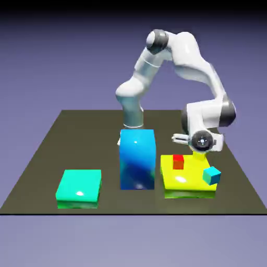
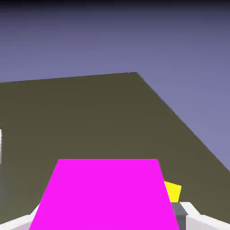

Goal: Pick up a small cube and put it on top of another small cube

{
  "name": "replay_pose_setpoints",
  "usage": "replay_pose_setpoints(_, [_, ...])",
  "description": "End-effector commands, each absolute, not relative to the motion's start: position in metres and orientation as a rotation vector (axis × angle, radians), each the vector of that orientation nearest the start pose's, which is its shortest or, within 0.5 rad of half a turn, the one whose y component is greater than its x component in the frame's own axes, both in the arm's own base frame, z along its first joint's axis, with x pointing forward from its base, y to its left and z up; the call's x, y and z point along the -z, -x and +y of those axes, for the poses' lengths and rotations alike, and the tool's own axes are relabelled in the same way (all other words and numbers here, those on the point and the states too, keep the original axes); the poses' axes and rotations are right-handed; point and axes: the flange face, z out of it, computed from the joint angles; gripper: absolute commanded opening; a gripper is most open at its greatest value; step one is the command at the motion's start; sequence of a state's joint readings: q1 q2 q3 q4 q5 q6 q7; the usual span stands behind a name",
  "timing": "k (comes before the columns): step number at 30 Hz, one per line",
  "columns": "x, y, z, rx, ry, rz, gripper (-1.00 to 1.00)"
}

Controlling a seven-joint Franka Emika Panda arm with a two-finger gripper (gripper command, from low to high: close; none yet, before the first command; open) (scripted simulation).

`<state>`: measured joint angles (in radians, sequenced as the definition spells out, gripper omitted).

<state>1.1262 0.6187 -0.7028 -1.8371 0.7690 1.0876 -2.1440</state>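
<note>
Narrow claw (image 2: pixel 108 216), gripping the magenta cube (image 2: pixel 108 188) between its fingers; only one fingertip in sight past the cube in the hand view. Magenta cube hidden from the exterior view, presumably behind the hand. Strongly tilted, to judge by the backdrop beyond the table (image 2: pixel 90 121) in the hand view.

Just beyond one fingertip, a corner of yellow, probably the yellow cube (image 2: pixel 172 190); below the claw in the exterior view, yellow too, by the slab's far edge.

Picking apparently done; placing on the yellow cube still to do, then letting go. Likely in need of levelling and lining up first.

Farther out, below the claw: the slab (image 1: pixel 172 180), with the red cube (image 1: pixel 178 162) on top and the cyan cube (image 1: pixel 211 176) at its near right corner, askew. Left of the claw, the blue block (image 1: pixel 137 161); farthest left, the green block (image 1: pixel 79 182).

By count: four small cubes, one of each colour; three large blocks, slab included; one claw.
</note>
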Motion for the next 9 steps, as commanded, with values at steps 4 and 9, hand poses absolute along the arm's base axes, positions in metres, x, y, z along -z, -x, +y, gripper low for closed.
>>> replay_pose_setpoints(4, [-0.217, -0.378, 0.315, -0.472, 0.814, -1.79, -1.0])
replay_pose_setpoints(9, [-0.215, -0.374, 0.315, -0.473, 0.814, -1.79, 1.0])
